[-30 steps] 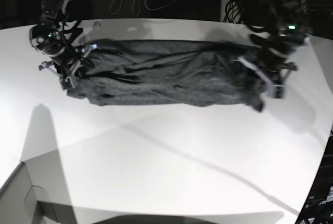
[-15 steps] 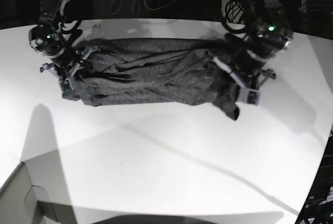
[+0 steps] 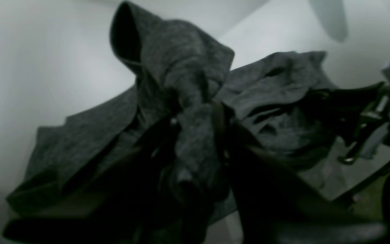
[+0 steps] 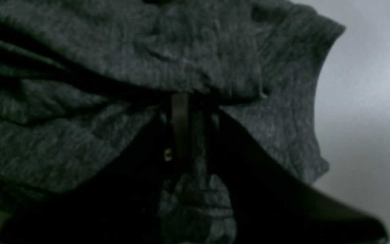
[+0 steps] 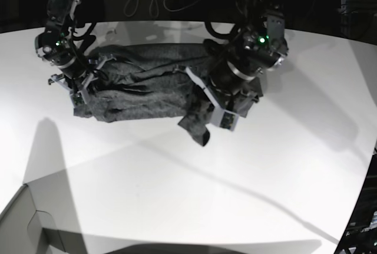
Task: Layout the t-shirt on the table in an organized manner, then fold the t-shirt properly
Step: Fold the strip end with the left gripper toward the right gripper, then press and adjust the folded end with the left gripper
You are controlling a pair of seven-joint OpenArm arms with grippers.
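The table [image 5: 283,165] carries the t-shirt [image 5: 141,83], bunched toward ten o'clock, one end lifted. Risk: the fold may land crooked or double up, because the raised cloth is wadded and a tail dangles at six o'clock of the left gripper [image 5: 213,108]. That arm reaches in from twelve o'clock, jaws pinched on fabric. The right gripper [image 5: 79,86] at nine o'clock pins the other end, jaws closed on cloth.

Base view: high, facing down across the large white tabletop [image 5: 247,177]. Both wrist views: very close, sharing the dark charcoal heather-grey knit t-shirt [image 5: 141,83] near its far edge.
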